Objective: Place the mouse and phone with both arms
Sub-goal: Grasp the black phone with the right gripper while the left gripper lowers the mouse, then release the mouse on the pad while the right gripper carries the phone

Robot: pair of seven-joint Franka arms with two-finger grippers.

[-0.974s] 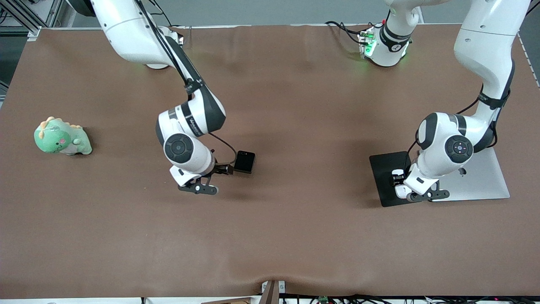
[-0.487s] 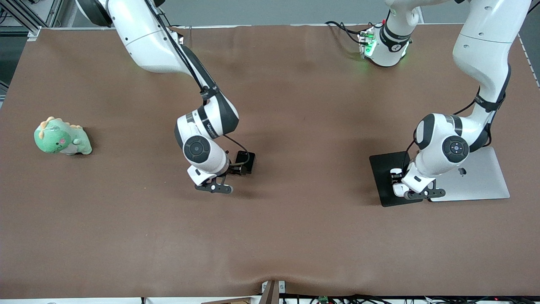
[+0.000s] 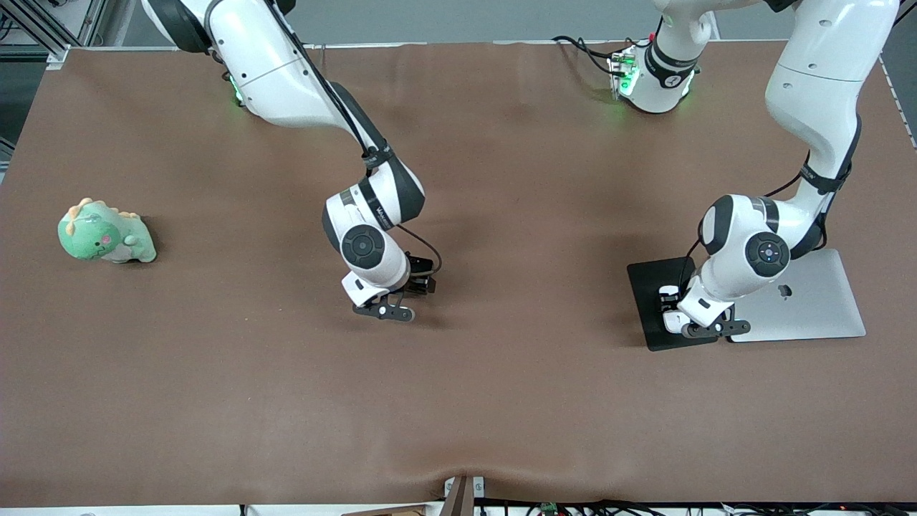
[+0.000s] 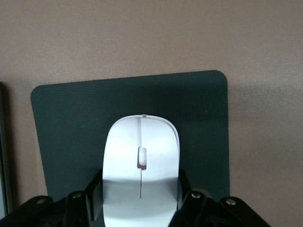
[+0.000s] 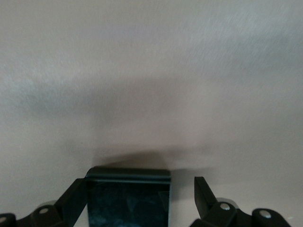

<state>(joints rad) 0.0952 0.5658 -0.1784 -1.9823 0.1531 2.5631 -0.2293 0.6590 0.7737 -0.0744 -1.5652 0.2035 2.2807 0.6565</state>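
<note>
Left pincer [image 4: 140, 201] clamps mouse [image 4: 141, 156]; right pincer [image 5: 139, 201] spread around phone [image 5: 128, 198].

Even overhead light, soft shadows, both wrist views hazy.
Soft arm shadows are falling on the table [image 3: 501, 401]; green base lights are glowing. A pale glare is washing over the mouse [image 4: 141, 156], and the phone [image 5: 128, 198] is reflecting faintly.

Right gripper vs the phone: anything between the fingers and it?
Nothing visible. In the right wrist view the phone lies on the bare table between the open fingers of the right gripper, with a gap showing on one side. The left gripper is shut on the mouse over the dark pad.
</note>
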